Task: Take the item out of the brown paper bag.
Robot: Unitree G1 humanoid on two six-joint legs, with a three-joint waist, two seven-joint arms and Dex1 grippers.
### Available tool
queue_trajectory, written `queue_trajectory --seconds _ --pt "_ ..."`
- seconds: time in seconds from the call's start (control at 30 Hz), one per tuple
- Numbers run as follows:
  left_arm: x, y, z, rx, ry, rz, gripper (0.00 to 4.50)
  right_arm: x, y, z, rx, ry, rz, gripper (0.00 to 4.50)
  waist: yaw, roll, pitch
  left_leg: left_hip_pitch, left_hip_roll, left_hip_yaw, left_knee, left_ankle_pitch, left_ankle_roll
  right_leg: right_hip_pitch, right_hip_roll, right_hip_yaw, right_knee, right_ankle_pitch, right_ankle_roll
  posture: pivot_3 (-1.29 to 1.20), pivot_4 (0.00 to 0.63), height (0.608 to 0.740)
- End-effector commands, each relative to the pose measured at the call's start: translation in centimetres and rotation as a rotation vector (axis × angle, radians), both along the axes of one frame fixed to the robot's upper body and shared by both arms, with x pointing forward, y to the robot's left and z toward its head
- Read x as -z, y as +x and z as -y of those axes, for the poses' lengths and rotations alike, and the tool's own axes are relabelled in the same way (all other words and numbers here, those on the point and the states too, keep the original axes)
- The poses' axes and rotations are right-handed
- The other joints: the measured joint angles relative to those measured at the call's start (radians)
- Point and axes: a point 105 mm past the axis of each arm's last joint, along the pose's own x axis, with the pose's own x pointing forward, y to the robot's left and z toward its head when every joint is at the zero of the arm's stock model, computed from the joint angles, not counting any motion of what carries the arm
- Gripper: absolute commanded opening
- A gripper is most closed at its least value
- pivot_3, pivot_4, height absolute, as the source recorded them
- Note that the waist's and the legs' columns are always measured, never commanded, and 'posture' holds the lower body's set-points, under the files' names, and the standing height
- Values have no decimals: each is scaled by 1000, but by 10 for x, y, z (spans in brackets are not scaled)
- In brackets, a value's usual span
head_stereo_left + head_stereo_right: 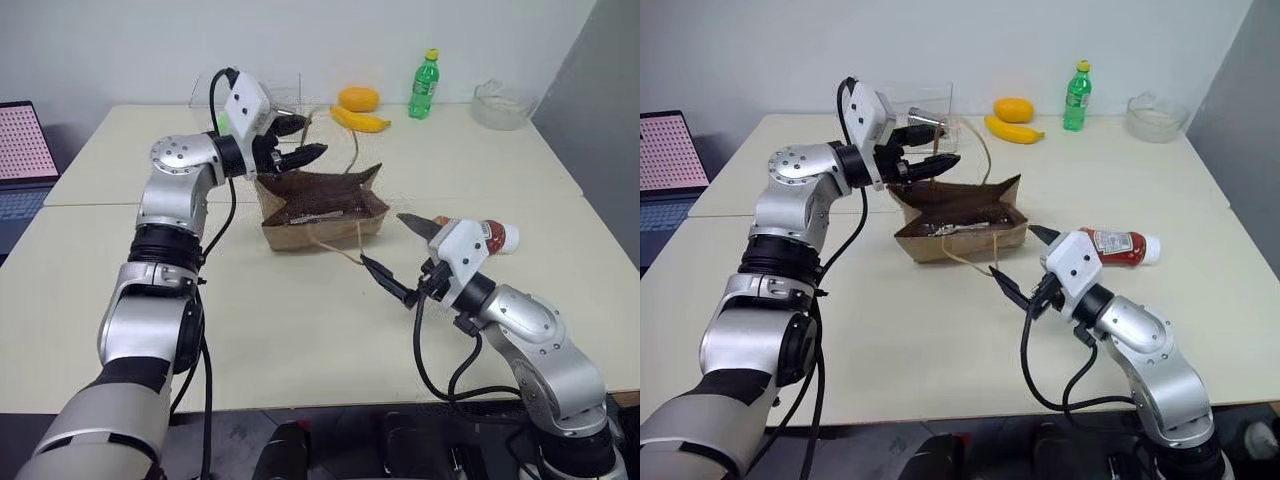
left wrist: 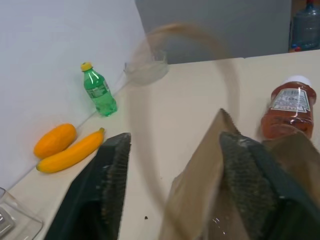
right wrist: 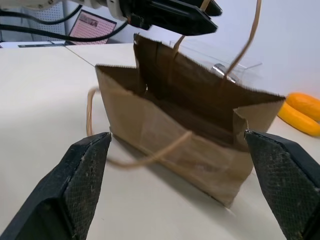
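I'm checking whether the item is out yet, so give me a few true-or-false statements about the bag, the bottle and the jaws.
1. The reddish-brown bottle lies on the table, outside the brown paper bag. True.
2. The right gripper holds the bottle. False: its jaws stand open and empty, beside the bag.
3. The bag stands with its mouth open. True.
4. The green bottle lies inside the bag. False: it stands at the table's far edge.

head stereo: high, looking down over table (image 1: pixel 300 330) | wrist views: low, near brown paper bag (image 3: pixel 190 135), both
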Motion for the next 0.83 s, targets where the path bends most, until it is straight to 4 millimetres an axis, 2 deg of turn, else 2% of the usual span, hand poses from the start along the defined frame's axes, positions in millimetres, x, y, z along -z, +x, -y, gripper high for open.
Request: queue_trajectory --seconds 0.03,0.17,0.3,0.43,0.53,0.6,0.77,0.83 --pt "-21 -17 -17 5 -51 57 4025 -12 -1 -1 -6 -3 58 4500 -5 0 0 0 0 0 0 0 0 0 0 0 0 0 0 0 150 740" --pt "-21 -35 -35 -73 -149 67 4025 -10 2 7 21 -28 66 4500 -8 0 0 0 2 0 -1 0 0 0 1 0 0 0 0 0 150 740" --pt "-8 -49 -59 -308 -299 160 4025 -9 5 19 91 -31 103 4500 -2 1 0 0 2 0 -1 0 0 0 0 1 0 0 -1 0 150 740" --pt "27 -65 -87 -602 -403 185 4025 -3 9 37 221 6 147 4500 6 0 -1 1 2 0 0 0 0 0 0 1 -1 1 -1 0 150 740" --pt "57 -77 -99 -808 -380 199 4025 4 9 41 257 45 168 4500 11 0 -1 1 2 1 0 0 0 0 0 2 0 2 -1 0 150 740" --pt "85 -90 -96 -898 -329 180 4025 8 8 43 270 70 171 4500 11 0 -1 1 2 2 0 0 0 1 0 2 0 2 -1 0 150 740" --pt "117 -105 -82 -897 -347 101 4025 10 8 43 271 100 186 4500 24 0 -1 2 2 2 1 0 0 1 0 2 0 3 -1 0 150 740" --pt "123 -107 -80 -901 -364 92 4025 10 9 44 275 108 187 4500 24 0 -2 2 2 2 1 0 0 2 0 2 -1 3 -1 0 150 740"
